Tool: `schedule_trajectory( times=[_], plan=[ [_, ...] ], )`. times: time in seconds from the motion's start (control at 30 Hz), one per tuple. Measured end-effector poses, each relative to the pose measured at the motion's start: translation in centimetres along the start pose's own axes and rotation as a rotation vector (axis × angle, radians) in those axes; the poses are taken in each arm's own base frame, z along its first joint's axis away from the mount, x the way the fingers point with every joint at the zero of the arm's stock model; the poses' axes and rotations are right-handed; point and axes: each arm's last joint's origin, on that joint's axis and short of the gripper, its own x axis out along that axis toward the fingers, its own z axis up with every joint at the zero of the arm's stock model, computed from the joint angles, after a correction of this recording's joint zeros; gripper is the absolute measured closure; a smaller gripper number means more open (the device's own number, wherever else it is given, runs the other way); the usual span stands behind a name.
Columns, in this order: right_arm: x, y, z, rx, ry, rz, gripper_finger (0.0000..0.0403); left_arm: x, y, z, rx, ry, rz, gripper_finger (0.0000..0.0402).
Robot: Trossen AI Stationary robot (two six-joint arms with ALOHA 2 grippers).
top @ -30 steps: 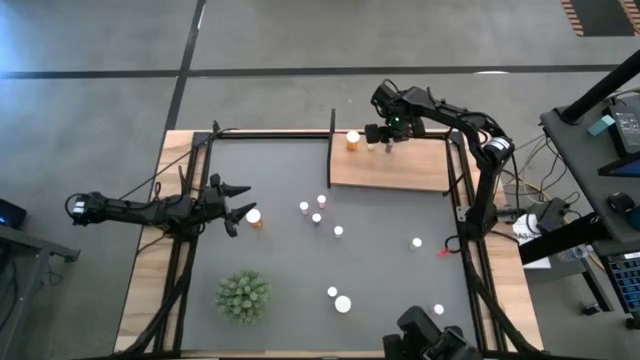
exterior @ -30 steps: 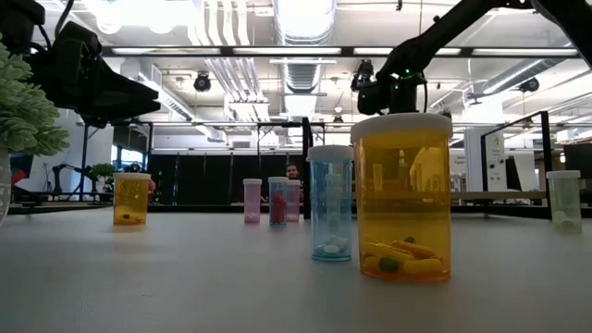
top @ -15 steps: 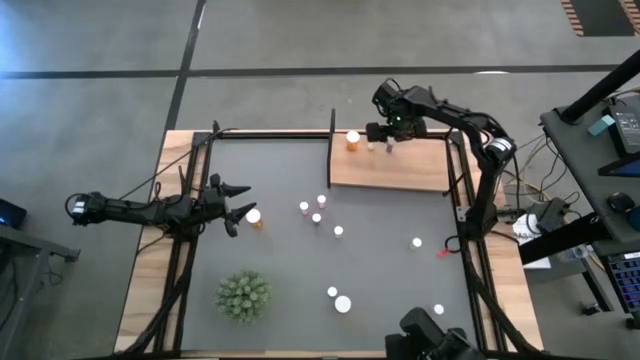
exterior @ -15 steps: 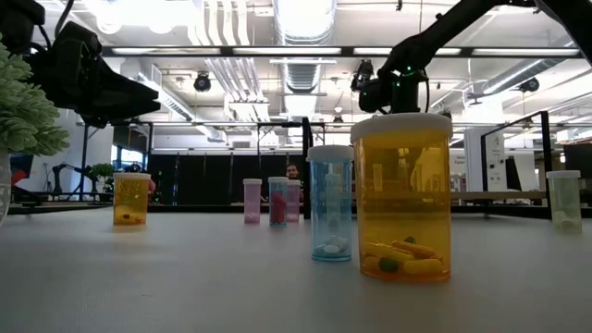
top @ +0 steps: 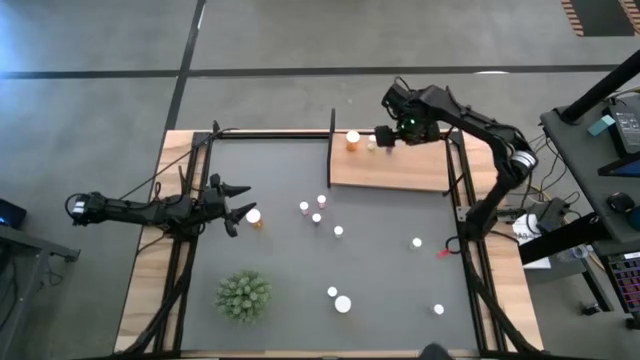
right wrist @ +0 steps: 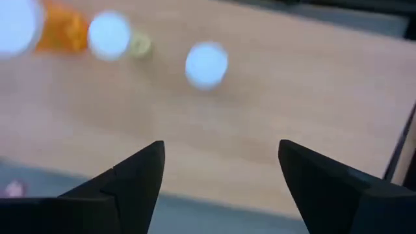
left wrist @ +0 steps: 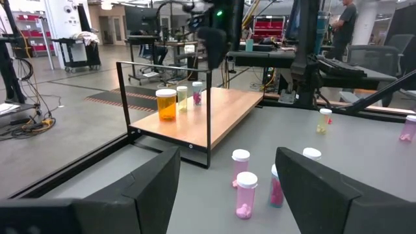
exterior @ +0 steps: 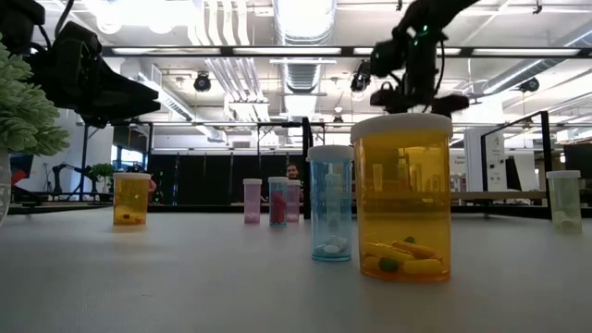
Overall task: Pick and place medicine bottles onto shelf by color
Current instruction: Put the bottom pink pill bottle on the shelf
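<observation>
1. Over the far edge of the shelf (top: 390, 165), the right gripper (top: 386, 136) hangs with its fingers spread and nothing between them; the right wrist view shows only bare wood in the gap.
2. Three bottles stand in a row along that far edge: an orange bottle (top: 352, 140) nearest the shelf's left corner, a yellowish bottle (left wrist: 182, 97) beside it, and a pink bottle (left wrist: 197, 97) next along, just beside the right gripper.
3. Judgement: the step in hand is the release and withdrawal after setting the pink bottle down. The bottle stands upright and free of the fingers.
4. To do this well, the right gripper should rise straight up before travelling sideways, so that neither finger clips the white cap or nudges the neighbouring bottles.
5. The black frame post (top: 332, 128) at the shelf's far left corner is close to the row; the retreat is best taken away from it.
6. At the left edge of the dark mat (top: 290, 260), the left gripper (top: 237, 200) waits, fingers apart and empty, with an orange bottle (top: 254, 217) just beside it.
7. Remaining bottles lie scattered on the mat: a pink cluster (top: 313, 209) near the middle, others towards the right and near edges. A green plant (top: 243, 296) stands near the near left corner.
8. Judgement: most of the sorting is not yet done.
</observation>
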Motion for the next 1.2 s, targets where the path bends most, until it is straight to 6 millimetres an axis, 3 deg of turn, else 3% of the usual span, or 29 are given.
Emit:
schedule_trajectory(
  times=[0.17,0.33,0.83,1.2],
  plan=[
    [-1.5,1.0,-5.0,-0.051,0.001,0.031,0.0114,0.0,0.0,0.0,0.0,0.0,0.0,0.0164],
    [-1.8,1.1,-11.6,-0.051,0.026,0.045,0.0115,0.0,0.0,0.0,0.0,0.0,0.0,0.0164],
    [1.2,-2.9,-32.6,0.128,0.141,0.055,0.0115,0.0,0.0,0.0,0.0,0.0,0.0,0.0164],
    [2.6,-3.5,-43.7,0.281,0.085,0.005,0.0115,0.0,0.0,0.0,0.0,0.0,0.0,0.0164]
  ],
)
